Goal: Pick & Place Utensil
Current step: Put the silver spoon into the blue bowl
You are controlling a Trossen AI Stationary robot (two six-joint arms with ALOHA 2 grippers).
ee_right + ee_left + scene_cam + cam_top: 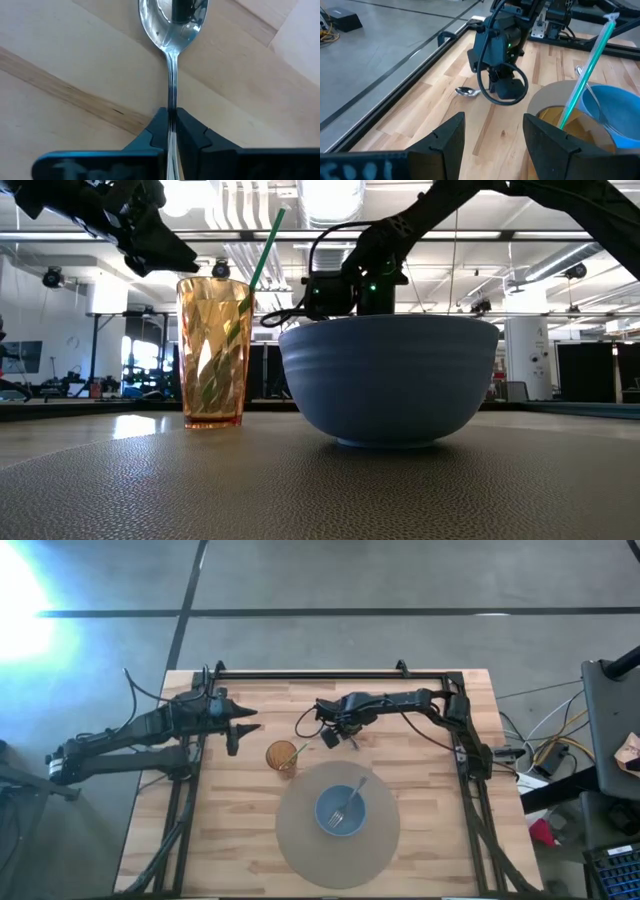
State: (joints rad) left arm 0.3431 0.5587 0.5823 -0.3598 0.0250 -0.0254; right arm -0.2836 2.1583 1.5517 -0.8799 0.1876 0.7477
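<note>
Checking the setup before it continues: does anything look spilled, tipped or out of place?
Nothing stands out. The amber cup stands upright with its straw, the fork rests in the blue bowl, and the right tool has closed squarely on the spoon handle.

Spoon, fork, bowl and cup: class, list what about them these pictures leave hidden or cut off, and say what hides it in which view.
- Spoon: handle end cut off by the picture's bottom edge, right wrist view; in the low view the bowl blocks it entirely.
- Fork: in the bowl in the high view; hidden by the bowl's wall, low view.
- Cup: base cut off by the picture's edge, left wrist view.
- Left gripper: open, waiting near the cup.
</note>
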